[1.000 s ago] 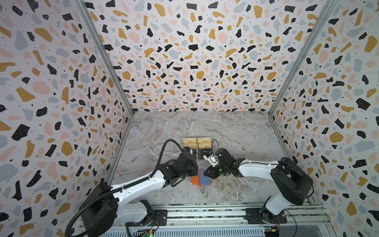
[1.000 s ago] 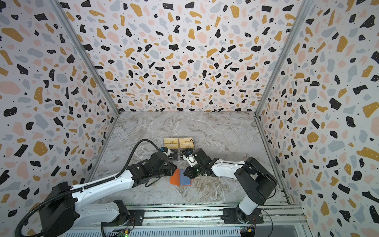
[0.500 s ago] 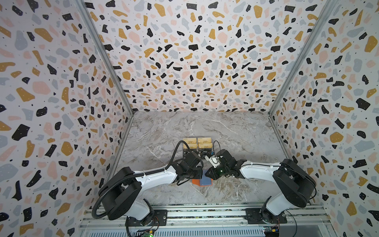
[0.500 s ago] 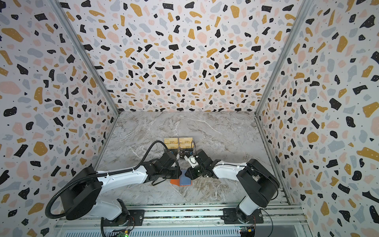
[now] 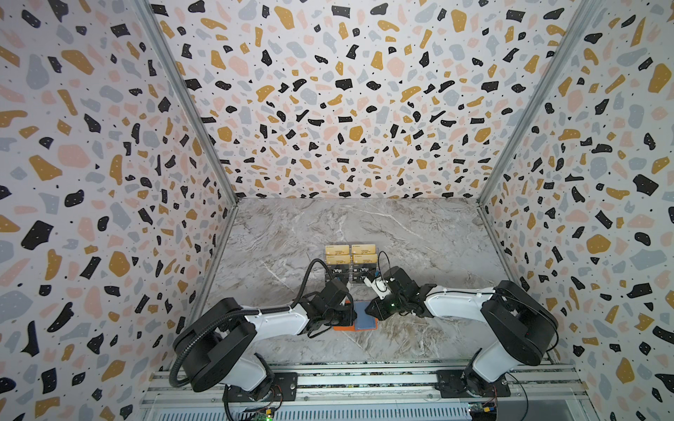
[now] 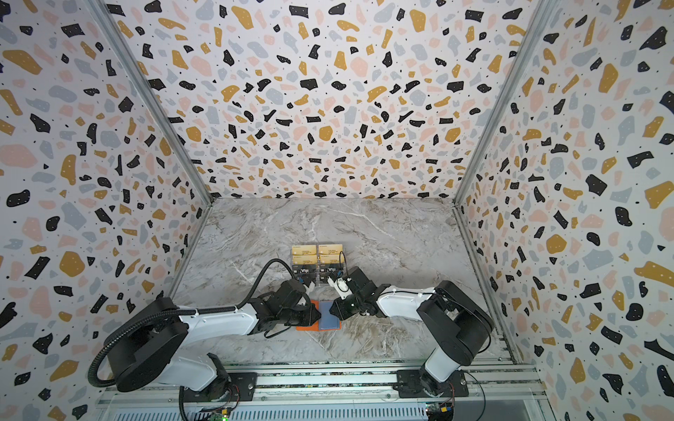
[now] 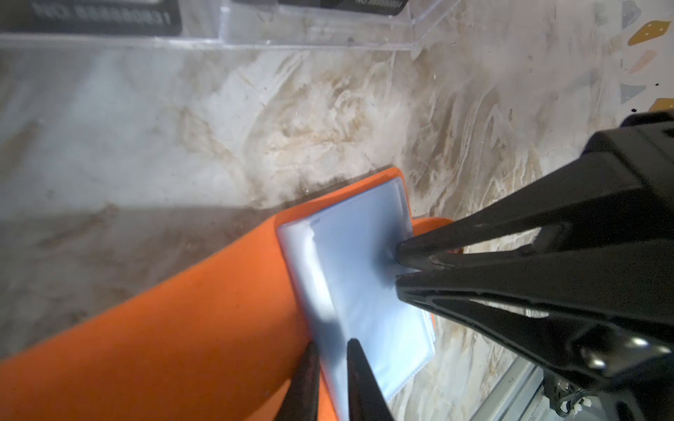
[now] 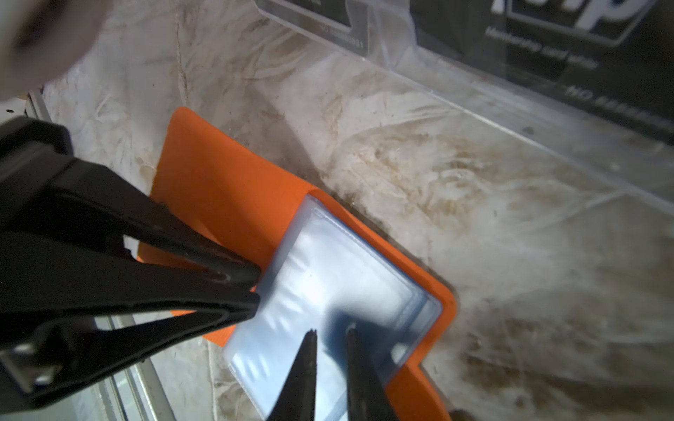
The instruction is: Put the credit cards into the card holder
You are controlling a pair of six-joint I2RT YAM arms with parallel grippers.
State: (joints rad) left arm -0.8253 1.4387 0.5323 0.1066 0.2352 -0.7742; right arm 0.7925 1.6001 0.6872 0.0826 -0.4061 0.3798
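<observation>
While both top views bury the fingertips under the two black wrists and give only a strip of the card holder (image 5: 365, 321), lying open on the desk (image 5: 291, 237) between the arms and just in front of the clear stand (image 5: 350, 260), the wrist views show the grips. From the left wrist, the left pincer (image 7: 332, 344) is nearly together, astride the raised inner edge of the bluish sleeves (image 7: 364, 291), with one finger on the orange cover side and one over the plastic. From the right wrist, the right pincer (image 8: 330, 331) stands at the sleeves' outer edge with a narrow gap, and the left wrist view shows its tips pinching a puckered sheet. The credit cards (image 5: 337, 250) sit in the stand, gold rows behind and black "Vip" rows in front, apart from the holder. The desk is grey-brown marble. Terrazzo-speckled walls (image 5: 346, 109) close three sides, and an aluminium rail (image 5: 364, 381) runs along the front.
</observation>
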